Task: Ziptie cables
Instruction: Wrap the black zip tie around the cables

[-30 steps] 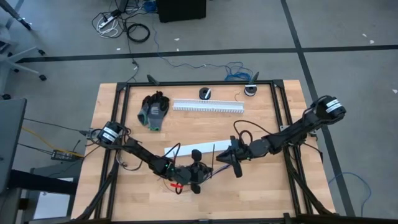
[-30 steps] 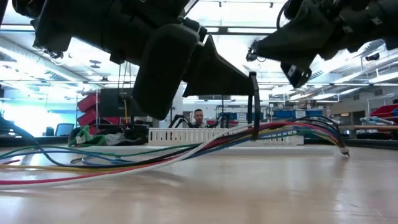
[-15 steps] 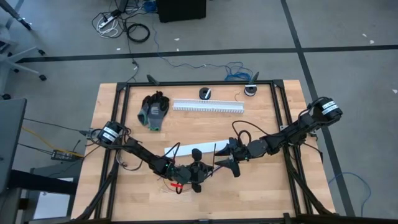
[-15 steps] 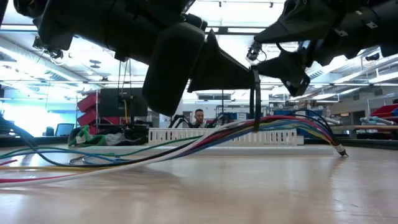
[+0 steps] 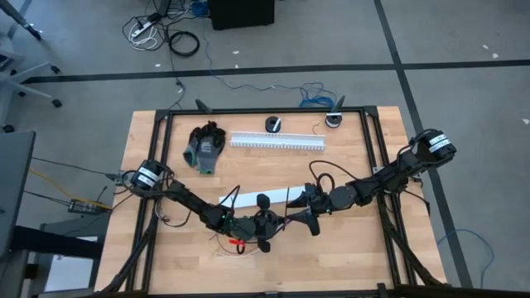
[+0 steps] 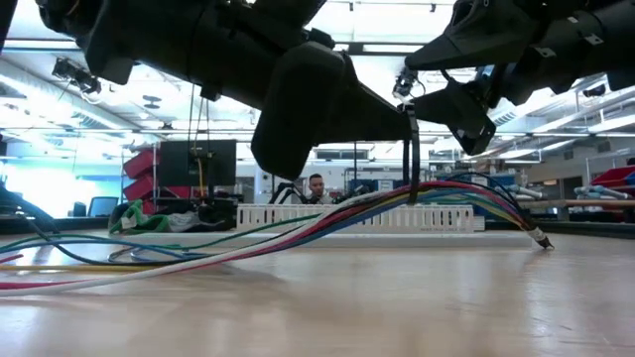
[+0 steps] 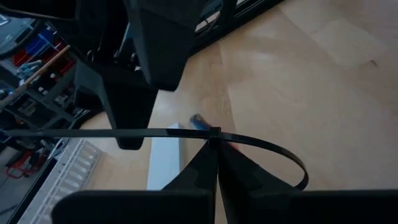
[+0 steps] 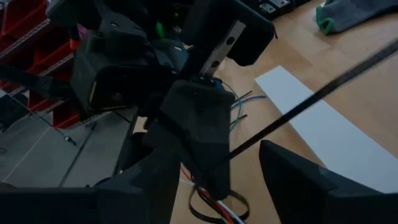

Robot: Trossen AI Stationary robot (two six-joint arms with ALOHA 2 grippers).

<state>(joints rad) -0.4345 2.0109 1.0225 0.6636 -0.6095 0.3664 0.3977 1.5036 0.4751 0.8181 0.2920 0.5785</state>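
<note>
The cables (image 6: 298, 223) are a bundle of coloured wires; most of the bundle lies on the table, and its middle is raised inside the loop of a black zip tie (image 6: 409, 159). My left gripper (image 7: 214, 144) is shut on that zip tie near the table's middle (image 5: 280, 222). The tie's tail (image 7: 68, 132) runs off level toward my right gripper (image 5: 300, 211). My right gripper (image 8: 230, 186) is open, with one finger on each side of the tail (image 8: 311, 99). I cannot tell whether it touches the tail. My left gripper pinches the zip tie at its head (image 7: 215, 132), where tail and loop meet, between its two fingertips. The fingers come nearly level from the table's left side and lie across the strap. The loop (image 6: 411, 193) hangs below the hold, around the wire bundle.
A white slotted duct (image 5: 277, 141) lies along the far side, with grey-green gloves (image 5: 204, 147) left of it. A white strip (image 5: 248, 199) lies flat under the arms. Two small round parts (image 5: 272, 124) (image 5: 333, 120) sit at the far edge. A person shows far behind the table (image 6: 316, 186).
My right gripper has opened; its fingers now stand apart around the zip tie's tail, and it has rolled slightly. The left gripper has kept its hold on the tie, and the raised wire bundle has stayed in the loop.
</note>
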